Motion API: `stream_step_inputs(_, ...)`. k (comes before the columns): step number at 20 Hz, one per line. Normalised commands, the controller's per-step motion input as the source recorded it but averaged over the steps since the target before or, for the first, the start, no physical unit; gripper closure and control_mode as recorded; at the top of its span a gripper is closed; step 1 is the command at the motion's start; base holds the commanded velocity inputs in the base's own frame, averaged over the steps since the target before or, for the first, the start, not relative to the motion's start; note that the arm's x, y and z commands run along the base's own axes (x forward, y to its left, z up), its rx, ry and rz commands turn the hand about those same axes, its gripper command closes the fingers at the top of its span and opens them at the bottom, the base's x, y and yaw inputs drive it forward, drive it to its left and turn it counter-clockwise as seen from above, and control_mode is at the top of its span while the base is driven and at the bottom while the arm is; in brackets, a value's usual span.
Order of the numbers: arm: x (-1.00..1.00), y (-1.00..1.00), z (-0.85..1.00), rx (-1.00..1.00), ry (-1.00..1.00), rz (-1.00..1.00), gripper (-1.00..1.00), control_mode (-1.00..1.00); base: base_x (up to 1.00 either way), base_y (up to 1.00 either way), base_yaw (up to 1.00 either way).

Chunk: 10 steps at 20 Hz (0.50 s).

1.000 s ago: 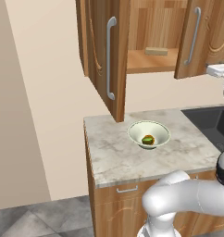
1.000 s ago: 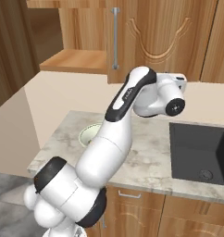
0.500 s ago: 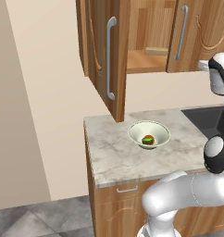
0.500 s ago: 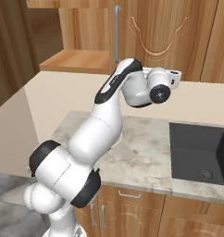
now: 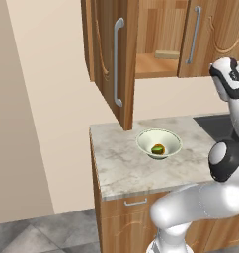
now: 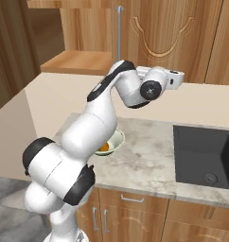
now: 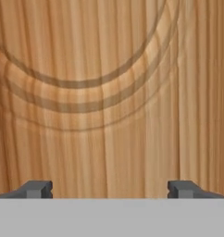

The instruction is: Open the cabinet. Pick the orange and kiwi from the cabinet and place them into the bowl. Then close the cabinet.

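Before cabinet [image 7: 109, 92], spread empty tool [image 7: 109, 190]

The cabinet [image 7: 109, 92] door's carved arch panel faces close, the two dark fingers [image 7: 39, 189] spread wide below.

The white arm rose from its base, elbow bent high, wrist level and reaching right. The gripper [image 7: 109, 189] faced forward, fingers spread wide apart, holding nothing.
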Motion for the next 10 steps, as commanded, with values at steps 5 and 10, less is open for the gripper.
stream_step_inputs(5, -0.21, 0.0, 0.19, -0.02, 0.01, -0.15, -1.0, -1.0, 0.0, 0.0, 0.0)
stream_step_inputs(10, -0.62, 0.0, 0.45, 0.0, 0.01, -0.15, -1.0, -1.0, 0.0, 0.0, 0.0)
